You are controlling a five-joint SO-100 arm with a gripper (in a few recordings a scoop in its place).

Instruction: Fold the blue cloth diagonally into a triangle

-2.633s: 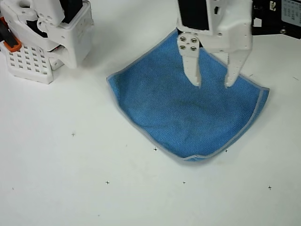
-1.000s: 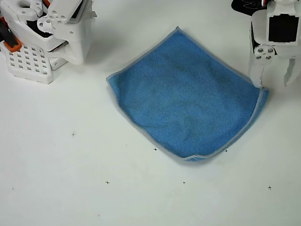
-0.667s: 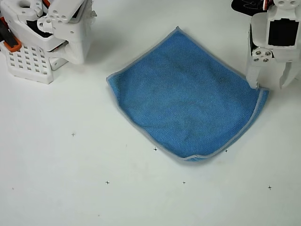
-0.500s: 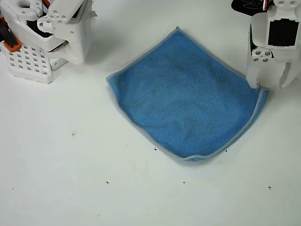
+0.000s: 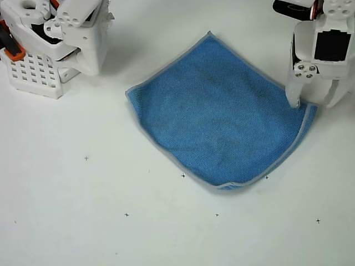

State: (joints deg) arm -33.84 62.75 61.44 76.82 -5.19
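The blue cloth (image 5: 222,113) lies spread flat on the white table as a diamond, with a pale grey stitched border. Its corners point up, left, down and right. My white gripper (image 5: 313,103) hangs open over the cloth's right corner. One finger (image 5: 292,97) rests at the cloth's upper-right edge and the other finger (image 5: 333,98) stands just off the cloth on the bare table. The corner sits between the two fingers, not pinched.
The arm's white base with a perforated block (image 5: 33,75) and an orange part stands at the top left. Small black cross marks (image 5: 183,175) dot the white table (image 5: 83,210) in front of the cloth.
The gripper left the cloth's middle and moved right to its right corner. In the last second it shifted slightly left and lowered over that corner. The cloth has not moved.
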